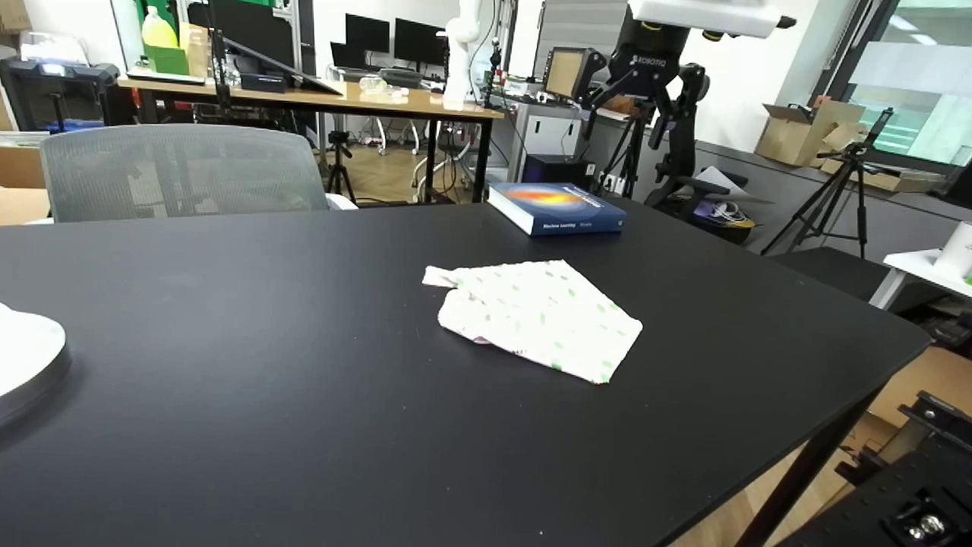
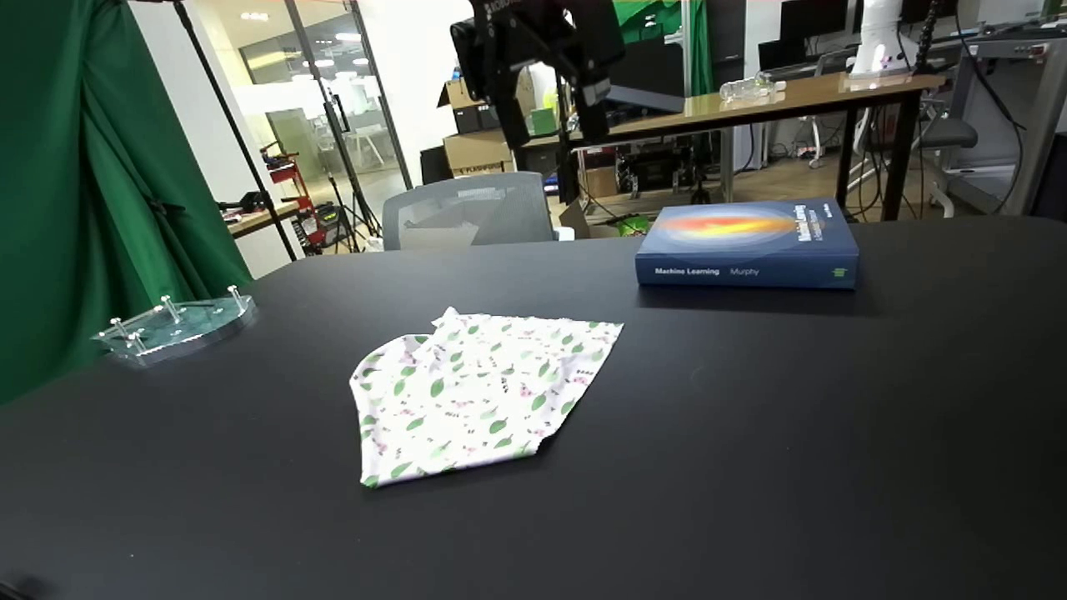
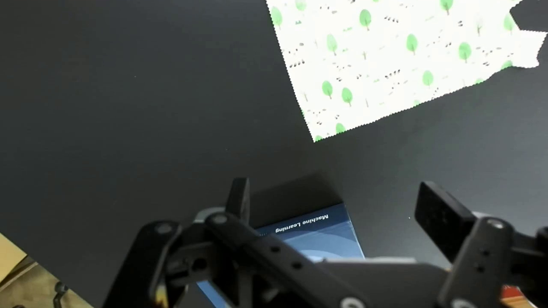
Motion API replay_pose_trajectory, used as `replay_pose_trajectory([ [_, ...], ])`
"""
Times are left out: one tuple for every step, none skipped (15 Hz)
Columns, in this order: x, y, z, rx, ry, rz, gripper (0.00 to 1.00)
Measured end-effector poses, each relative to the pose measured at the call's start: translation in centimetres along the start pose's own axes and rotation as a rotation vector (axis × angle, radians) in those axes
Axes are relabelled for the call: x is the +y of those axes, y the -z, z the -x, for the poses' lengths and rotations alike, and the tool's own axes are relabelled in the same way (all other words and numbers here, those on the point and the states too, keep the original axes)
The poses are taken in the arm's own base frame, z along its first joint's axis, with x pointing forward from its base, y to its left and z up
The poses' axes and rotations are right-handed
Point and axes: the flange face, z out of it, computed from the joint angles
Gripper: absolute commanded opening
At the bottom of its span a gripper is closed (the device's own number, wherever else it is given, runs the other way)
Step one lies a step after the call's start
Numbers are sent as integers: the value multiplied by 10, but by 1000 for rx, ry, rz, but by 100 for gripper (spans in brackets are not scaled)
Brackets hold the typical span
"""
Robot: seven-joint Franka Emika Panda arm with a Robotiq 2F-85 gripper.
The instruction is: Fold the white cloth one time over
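Black two-fingered claw point(image 3: 334, 199), spread wide, hangs above a black table point(image 2: 750, 450); a wrinkled white leaf-printed fabric cloth point(image 2: 479, 396) lies near a rectangular blue book point(image 2: 746, 246).

Below the gripper point(image 2: 553, 129), I see a thick blue book point(image 2: 746, 242) lying on a matte black table point(image 2: 750, 467); left of the gripper in an exterior view, a grey mesh-backed chair point(image 2: 471, 212), then a clear slab point(image 2: 179, 333) with silvery pegs point(image 2: 170, 309).
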Motion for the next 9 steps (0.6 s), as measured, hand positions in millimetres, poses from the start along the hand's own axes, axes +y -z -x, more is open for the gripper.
replay_pose_trajectory([
  [1, -1, 0, -4, 0, 6, 100],
  [2, -4, 1, -11, 3, 14, 100],
  [3, -9, 2, -21, 6, 21, 100],
  [3, -16, 3, -33, 9, 27, 100],
  [2, -25, 3, -47, 11, 32, 100],
  [0, -34, 3, -61, 13, 37, 100],
  [-2, -45, 3, -76, 13, 42, 100],
  [-6, -55, 1, -89, 11, 48, 100],
  [-10, -67, -1, -102, 8, 55, 100],
])
